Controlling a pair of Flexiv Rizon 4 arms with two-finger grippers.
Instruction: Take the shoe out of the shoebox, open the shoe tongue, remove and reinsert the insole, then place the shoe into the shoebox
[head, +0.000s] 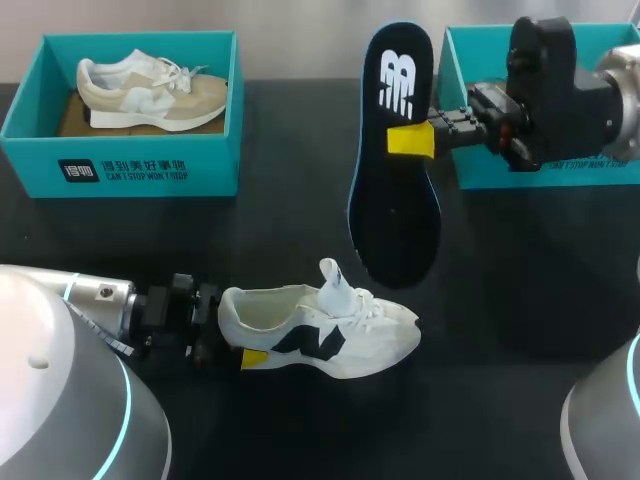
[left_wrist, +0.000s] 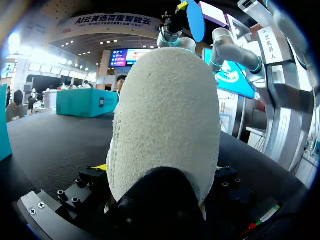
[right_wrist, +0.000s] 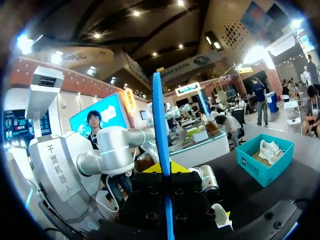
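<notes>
Right gripper (head: 418, 140), closed on the insole (head: 395, 200) at its edge, holds it aloft above the shoe (head: 330, 335); left gripper (head: 248, 352) clamps the heel on the surface (head: 500, 320). Expect a light, floppy insole: grip it mid-length, and steady the soft shoe by its stiffer heel.

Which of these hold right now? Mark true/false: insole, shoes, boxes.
1. The right claw is shut on the insole, held in the air. True.
2. The white shoe sits in a shoebox. False: it lies on the table, heel in the left claw.
3. The left shoebox is empty. False: it holds a beige shoe.
4. The insole is out of the white shoe. True.
</notes>
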